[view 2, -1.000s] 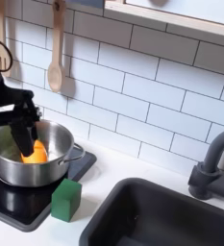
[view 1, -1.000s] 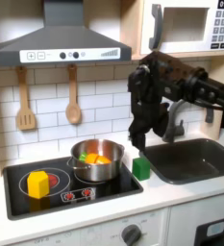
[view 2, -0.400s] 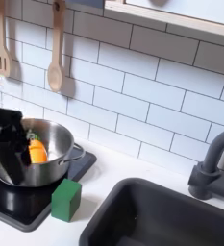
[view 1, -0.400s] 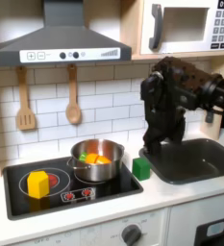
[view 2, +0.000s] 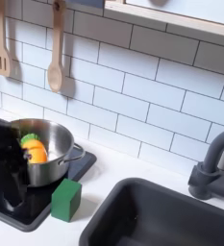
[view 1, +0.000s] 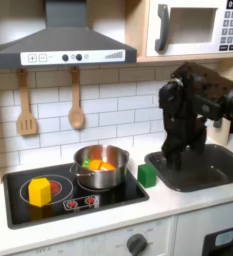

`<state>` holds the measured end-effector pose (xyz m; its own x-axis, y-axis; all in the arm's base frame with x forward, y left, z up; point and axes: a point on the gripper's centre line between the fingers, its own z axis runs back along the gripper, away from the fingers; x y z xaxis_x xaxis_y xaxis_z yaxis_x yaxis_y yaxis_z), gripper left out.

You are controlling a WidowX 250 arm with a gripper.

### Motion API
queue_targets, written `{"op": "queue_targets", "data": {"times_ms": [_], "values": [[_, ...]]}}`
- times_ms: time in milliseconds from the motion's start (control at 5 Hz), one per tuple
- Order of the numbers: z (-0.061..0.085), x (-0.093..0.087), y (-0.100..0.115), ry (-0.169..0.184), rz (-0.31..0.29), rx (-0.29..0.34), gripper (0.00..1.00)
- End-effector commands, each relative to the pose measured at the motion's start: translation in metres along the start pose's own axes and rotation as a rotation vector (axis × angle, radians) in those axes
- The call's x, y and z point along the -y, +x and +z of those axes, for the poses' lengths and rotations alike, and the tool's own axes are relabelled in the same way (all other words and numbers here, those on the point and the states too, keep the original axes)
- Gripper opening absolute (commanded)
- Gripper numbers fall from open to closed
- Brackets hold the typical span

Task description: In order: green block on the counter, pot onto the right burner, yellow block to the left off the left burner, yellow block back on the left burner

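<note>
In both exterior views the green block stands on the cream counter, between the cooktop and the sink. Left of it, the silver pot with orange and green food sits on the right part of the black cooktop. The yellow block rests on the left burner. In the first exterior view my gripper hangs over the sink's near left corner, right of the green block, open and holding nothing. A dark blurred part of my arm hides the pot's left side in the second exterior view.
The dark grey sink lies right of the block, with a dark faucet behind it. Wooden utensils hang on the tiled wall. A range hood and a microwave are overhead.
My arm has pulled away from the pot and the green block, rightward over the sink in the first exterior view and toward the lower left in the second exterior view. The objects have not moved.
</note>
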<state>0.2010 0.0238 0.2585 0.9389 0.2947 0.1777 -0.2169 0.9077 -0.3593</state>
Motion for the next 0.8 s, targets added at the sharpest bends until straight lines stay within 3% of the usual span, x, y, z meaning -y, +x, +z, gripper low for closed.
{"op": "queue_targets", "data": {"times_ms": [0, 200, 600], "values": [[0.000, 0.006, -0.020, -0.015, -0.044, -0.005, 0.99], [0.004, 0.004, -0.015, -0.033, -0.048, 0.043, 0.00], [0.002, 0.000, -0.002, -0.021, -0.037, 0.054, 0.00]]}}
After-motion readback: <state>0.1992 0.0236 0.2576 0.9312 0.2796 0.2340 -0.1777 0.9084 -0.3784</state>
